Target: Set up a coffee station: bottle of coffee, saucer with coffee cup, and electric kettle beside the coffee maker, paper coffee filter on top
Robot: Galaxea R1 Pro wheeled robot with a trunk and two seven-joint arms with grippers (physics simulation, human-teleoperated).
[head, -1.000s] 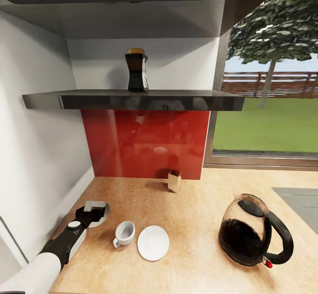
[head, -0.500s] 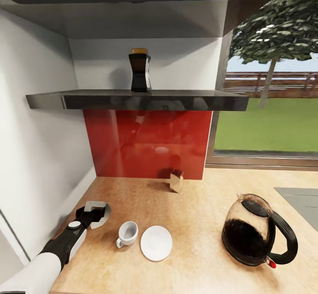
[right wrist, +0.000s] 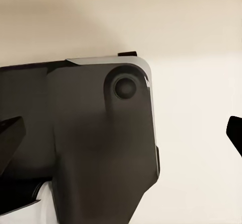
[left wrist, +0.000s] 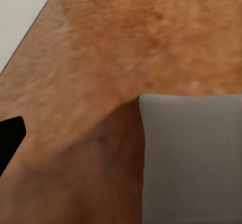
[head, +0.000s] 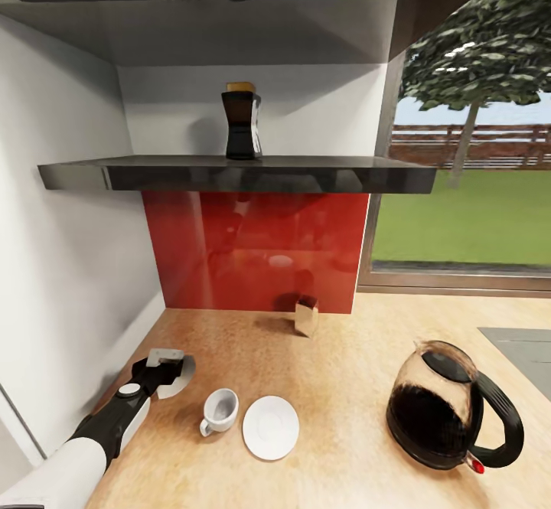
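Note:
The bottle of coffee (head: 241, 122), dark with a yellow lid, stands on the dark kitchen shelf (head: 229, 176). On the kitchen countertop (head: 344, 356) below, the white coffee cup (head: 220, 409) sits just left of the empty saucer (head: 270, 426), and the electric kettle (head: 448, 417) stands at the right. My left gripper (head: 170, 363) (left wrist: 75, 133) hovers low over the counter left of the cup, open and empty. My right gripper (right wrist: 121, 133) is open, its fingertips at the picture's edges. The coffee maker is out of view.
A small tan box-like thing (head: 306, 315) stands by the red backsplash (head: 252, 249); I cannot tell whether it is the paper coffee filter. A white wall (head: 69, 264) bounds the counter's left. A grey cooktop corner (head: 524, 344) lies far right, below a window (head: 459, 210).
The whole picture has shifted slightly, so the camera moved. Cup, saucer, kettle and bottle keep their places, and my left arm holds the same pose.

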